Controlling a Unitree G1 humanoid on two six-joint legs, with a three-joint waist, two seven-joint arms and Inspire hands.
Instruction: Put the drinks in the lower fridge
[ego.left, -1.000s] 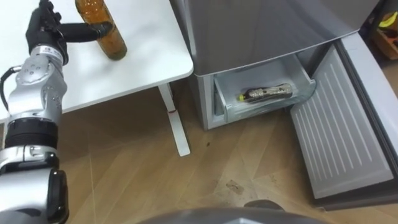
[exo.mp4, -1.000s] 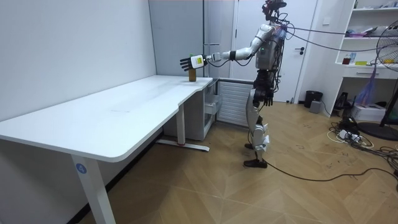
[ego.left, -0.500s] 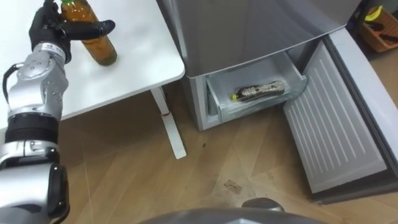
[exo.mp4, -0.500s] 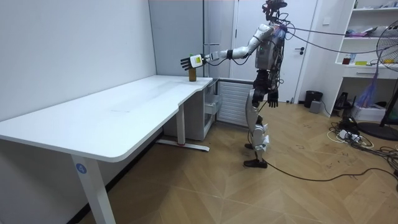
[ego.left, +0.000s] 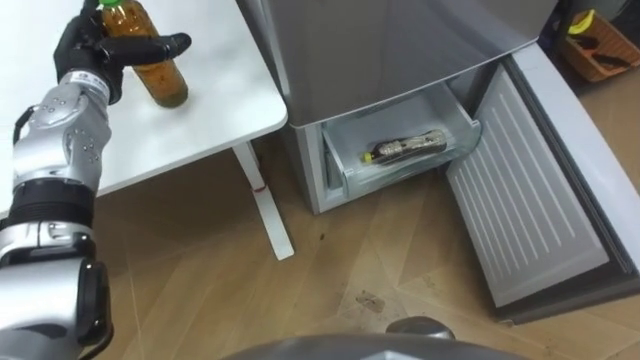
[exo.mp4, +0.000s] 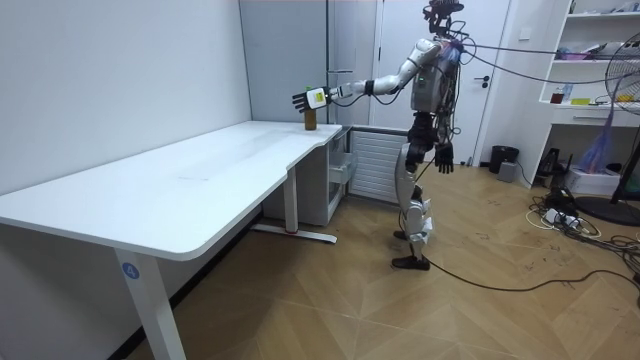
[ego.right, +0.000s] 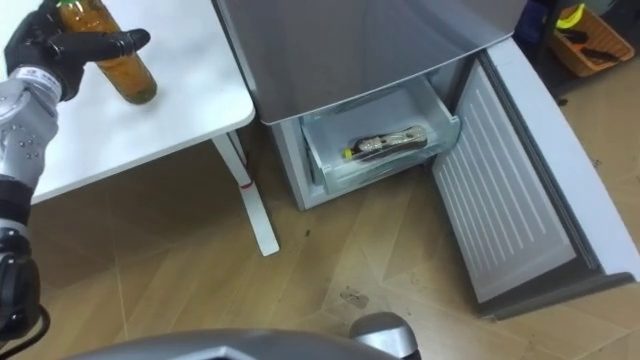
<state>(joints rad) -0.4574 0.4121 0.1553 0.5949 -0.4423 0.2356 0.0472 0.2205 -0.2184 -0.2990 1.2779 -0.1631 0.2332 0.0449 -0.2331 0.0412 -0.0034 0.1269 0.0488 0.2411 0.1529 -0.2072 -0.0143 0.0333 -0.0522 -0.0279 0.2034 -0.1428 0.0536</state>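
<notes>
One drink, an amber bottle (ego.left: 166, 80) with a green cap, stands upright on the white bench (ego.left: 215, 115) in the upper left of the frame, near the bench's corner. The thumb of my left hand (ego.left: 92, 52) reaches straight across its front. The other drink, a dark bottle (ego.left: 405, 148) with a yellow cap, lies on its side in the clear drawer (ego.left: 395, 176) of the lower fridge, right of centre. That drawer is pulled out, and the lower door (ego.left: 520, 205) is swung wide open to its right.
</notes>
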